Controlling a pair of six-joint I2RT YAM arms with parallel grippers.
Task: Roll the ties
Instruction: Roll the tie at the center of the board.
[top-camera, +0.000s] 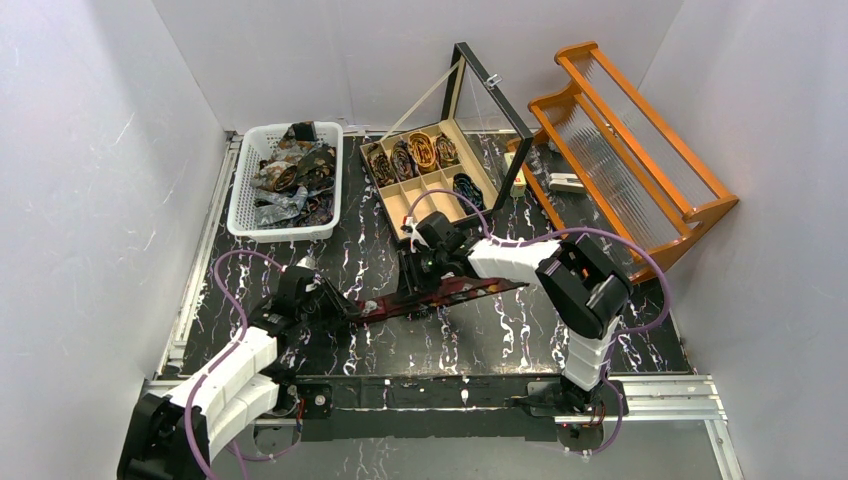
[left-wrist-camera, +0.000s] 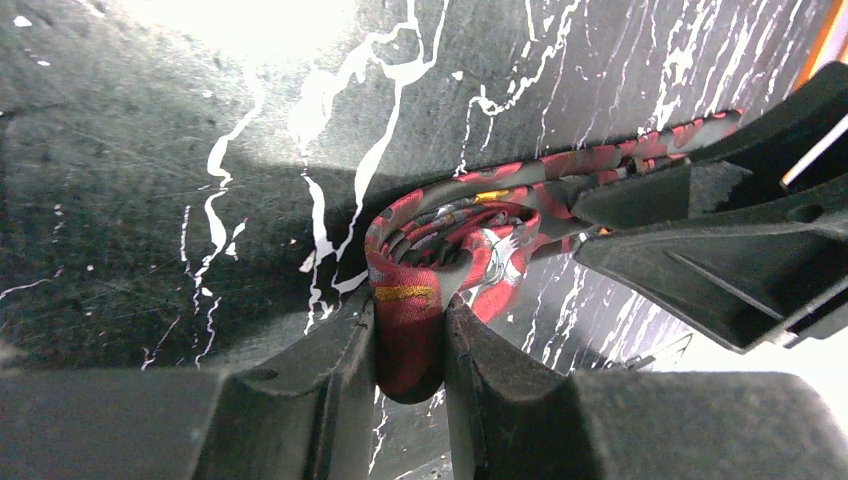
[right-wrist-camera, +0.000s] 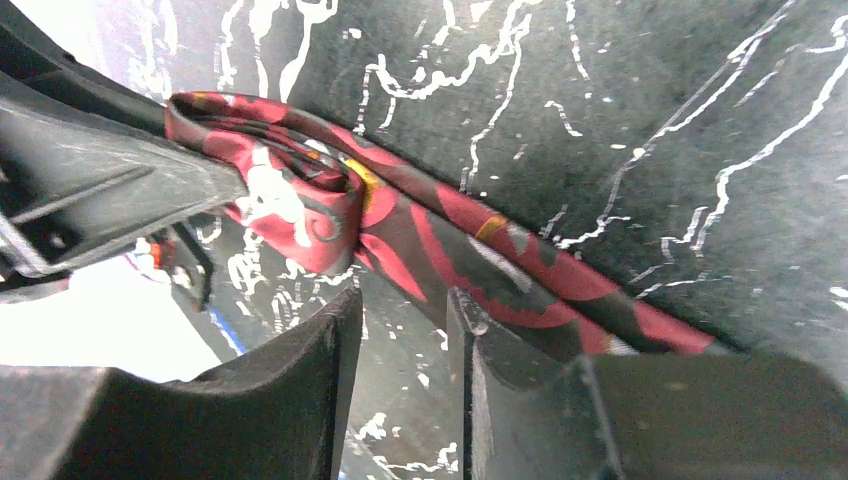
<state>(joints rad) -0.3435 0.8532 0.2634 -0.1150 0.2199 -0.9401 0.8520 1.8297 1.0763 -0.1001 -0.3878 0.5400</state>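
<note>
A red and dark patterned tie (top-camera: 470, 288) lies as a long strip on the black marbled table, running from my left gripper (top-camera: 345, 308) to the right past my right gripper (top-camera: 415, 275). In the left wrist view my left gripper (left-wrist-camera: 410, 300) is shut on the tie's folded, curled end (left-wrist-camera: 410, 340). In the right wrist view my right gripper (right-wrist-camera: 405, 295) stands narrowly open with nothing between its jaws. The tie (right-wrist-camera: 480, 250) runs just beyond its fingertips, and the curled end sits at the left by the left gripper's fingers (right-wrist-camera: 90, 190).
A white basket (top-camera: 236, 215) of loose ties stands at the back left. A wooden compartment box (top-camera: 440, 195) with its glass lid raised holds several rolled ties (top-camera: 422, 150). An orange rack (top-camera: 620, 150) lies at the back right.
</note>
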